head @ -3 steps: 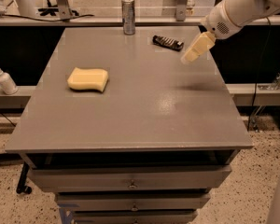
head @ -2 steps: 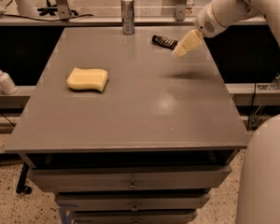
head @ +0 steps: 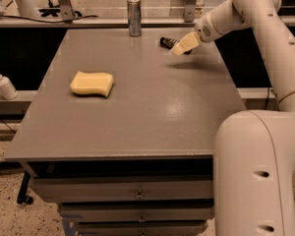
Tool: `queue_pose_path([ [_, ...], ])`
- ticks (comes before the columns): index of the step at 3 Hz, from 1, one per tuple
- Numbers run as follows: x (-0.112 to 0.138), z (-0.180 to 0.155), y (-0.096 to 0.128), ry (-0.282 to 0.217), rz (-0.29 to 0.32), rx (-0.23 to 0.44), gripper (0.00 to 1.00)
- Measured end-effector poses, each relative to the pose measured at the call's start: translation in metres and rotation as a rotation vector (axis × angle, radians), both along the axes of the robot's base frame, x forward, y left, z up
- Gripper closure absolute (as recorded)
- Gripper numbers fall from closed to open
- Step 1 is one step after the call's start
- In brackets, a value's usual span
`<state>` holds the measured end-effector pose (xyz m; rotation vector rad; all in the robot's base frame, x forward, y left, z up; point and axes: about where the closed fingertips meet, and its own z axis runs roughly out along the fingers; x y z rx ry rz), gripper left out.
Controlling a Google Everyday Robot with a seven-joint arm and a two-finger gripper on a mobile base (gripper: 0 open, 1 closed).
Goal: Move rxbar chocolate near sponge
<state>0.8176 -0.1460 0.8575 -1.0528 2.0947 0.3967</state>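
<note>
Grey and matte, the flat-topped counter (head: pixel 152 117) stands over a stack of drawers, with a rail and dark gaps behind it. At its far edge stands an upright silver metal can (head: pixel 134 16). A pale yellow, wavy-edged rectangular sponge (head: pixel 92 83) lies on the left half. The small, flat, near-black wrapped rxbar chocolate (head: pixel 166 42) lies at the far right, just right of the can and well apart from the sponge.

The cream two-finger hand (head: pixel 181 45) hangs over the bar's right end and hides it. I cannot tell whether the fingers are apart or together, but they are not yet gripping the wrapper.

The bar looks light and fairly stiff. Its wrapper is likely slick, and it sits so low on the counter that there is little side to catch. A pinch across the narrow width, near the middle of its length, seems soundest.

Its long axis appears to run roughly across the counter. The visible left end points toward the can and sits slightly farther back.
</note>
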Motion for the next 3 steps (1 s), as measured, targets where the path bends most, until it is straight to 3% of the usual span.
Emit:
queue_pose_path([
  [2, 0.022, -0.017, 0.008, 0.049, -0.051, 0.087, 0.41],
  [3, 0.021, -0.019, -0.002, 0.055, -0.061, 0.080, 0.64],
])
